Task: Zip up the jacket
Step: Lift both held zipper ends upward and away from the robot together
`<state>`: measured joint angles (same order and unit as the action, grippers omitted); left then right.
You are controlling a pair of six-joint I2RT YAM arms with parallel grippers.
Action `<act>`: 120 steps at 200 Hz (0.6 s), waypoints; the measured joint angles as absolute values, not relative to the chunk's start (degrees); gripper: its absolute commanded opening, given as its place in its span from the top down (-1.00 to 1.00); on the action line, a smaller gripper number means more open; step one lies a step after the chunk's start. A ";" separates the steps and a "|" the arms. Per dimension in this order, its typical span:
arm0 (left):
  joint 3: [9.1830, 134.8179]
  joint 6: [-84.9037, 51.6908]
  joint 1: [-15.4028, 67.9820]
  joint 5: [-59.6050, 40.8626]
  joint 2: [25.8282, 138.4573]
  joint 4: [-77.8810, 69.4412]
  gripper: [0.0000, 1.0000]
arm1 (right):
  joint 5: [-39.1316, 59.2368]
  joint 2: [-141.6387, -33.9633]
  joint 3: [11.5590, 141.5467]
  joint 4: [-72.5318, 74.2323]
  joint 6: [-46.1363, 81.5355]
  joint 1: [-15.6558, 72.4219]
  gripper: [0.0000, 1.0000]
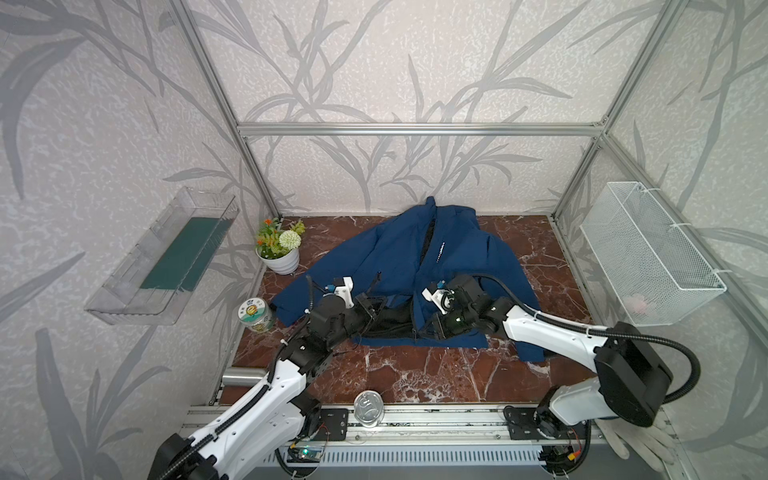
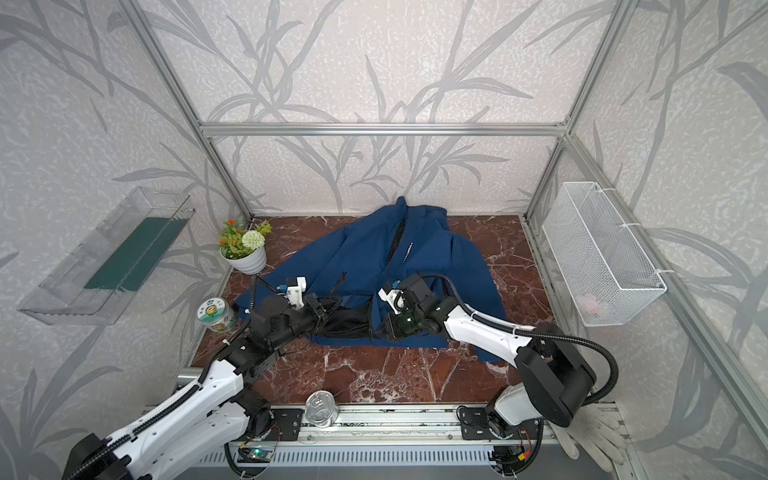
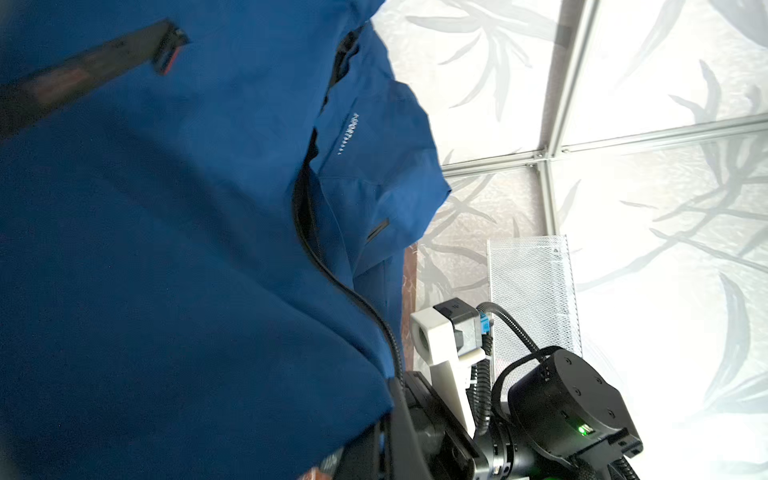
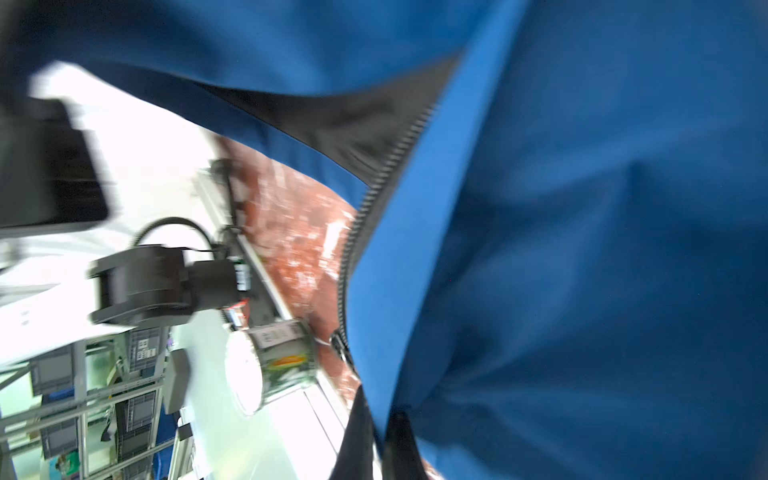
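Note:
The navy-blue jacket [image 1: 457, 257] [image 2: 428, 257] lies spread on the marble table, collar towards the back wall. Its front is open near the hem, and black lining [image 1: 395, 320] shows there between the two panels. My left gripper [image 1: 371, 306] [image 2: 322, 308] is shut on the hem edge of one front panel; in the left wrist view [image 3: 390, 419] blue cloth sits pinched between its dark fingers. My right gripper [image 1: 424, 329] [image 2: 384, 328] is shut on the other panel's edge beside the black front zipper [image 4: 361, 224]. The right wrist view [image 4: 378, 440] is blurred.
A white pot of flowers [image 1: 279, 249] and a printed tin [image 1: 256, 316] stand left of the jacket. A clear shelf [image 1: 166, 257] hangs on the left wall and a wire basket [image 1: 648, 253] on the right. A shiny can [image 1: 368, 407] sits at the front rail, with white gloves [image 1: 636, 449] at the front right.

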<state>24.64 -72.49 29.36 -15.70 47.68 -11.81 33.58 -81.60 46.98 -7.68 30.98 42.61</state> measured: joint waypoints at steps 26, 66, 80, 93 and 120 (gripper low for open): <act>24.77 -70.63 30.39 -11.35 48.64 -22.55 1.00 | 32.45 -74.43 44.91 -2.90 30.44 42.22 1.00; 29.61 -66.04 30.72 -7.25 52.56 -34.85 1.00 | 28.73 -63.86 40.25 6.09 28.84 41.17 1.00; 31.83 -65.25 31.05 -6.85 54.81 -39.31 1.00 | 27.00 -61.32 39.99 7.60 27.42 40.95 1.00; 33.06 -64.53 31.75 -6.44 56.49 -43.11 1.00 | 25.43 -59.27 39.99 9.54 25.69 40.91 1.00; 35.97 -61.93 33.58 -6.33 59.83 -47.72 1.00 | 22.61 -56.80 40.01 12.71 21.76 40.80 1.00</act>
